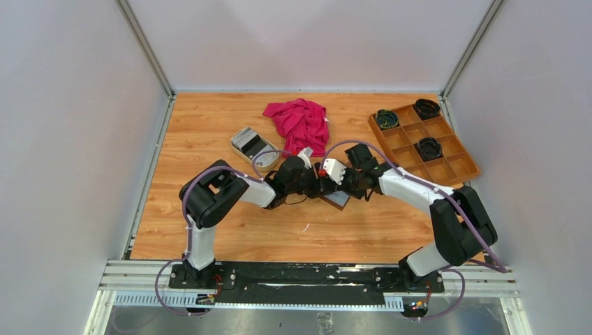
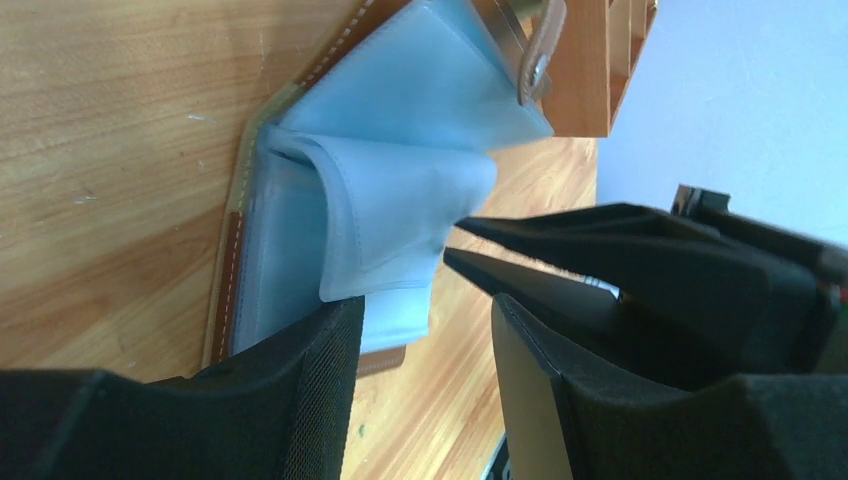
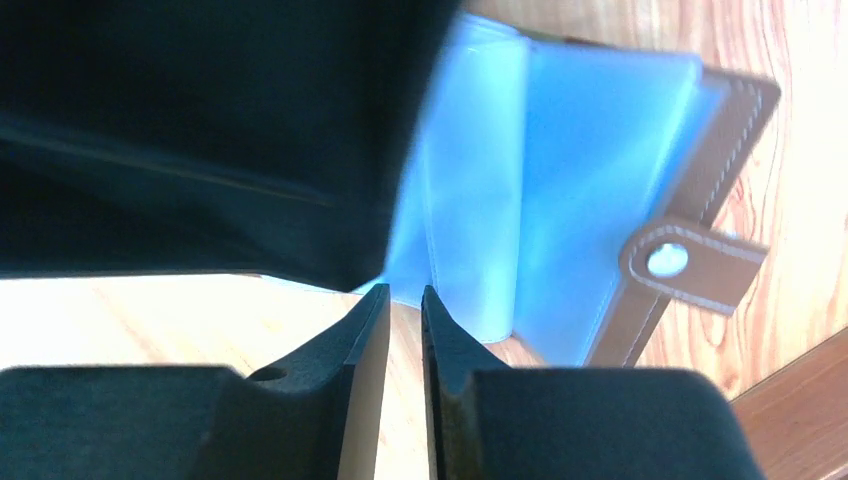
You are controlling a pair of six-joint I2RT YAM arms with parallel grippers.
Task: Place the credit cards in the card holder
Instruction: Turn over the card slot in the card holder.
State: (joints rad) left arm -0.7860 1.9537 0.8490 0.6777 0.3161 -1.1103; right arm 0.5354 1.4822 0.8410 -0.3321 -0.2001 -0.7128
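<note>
Top external view: a pale woodgrain table [image 1: 209, 139] carries a brown wooden compartment tray [image 1: 447, 166] at upper right, a crumpled magenta cloth [image 1: 299, 122] at upper centre and a beige oval dish [image 1: 234, 146] left of centre, with the thin grey credit cards [image 1: 246, 137] stacked inside. At the centre, between both arms, lies the stitched brown leather card holder [image 2: 232, 270], open. Its glossy translucent sleeves [image 2: 400, 210] curl upward, and a rounded snap tab [image 3: 690, 262] sticks out. The left gripper [image 2: 425, 310] is released, jaws apart. The right gripper [image 3: 400, 295] is narrowed to a slit at a sleeve's edge; I cannot tell whether it pinches it.
</note>
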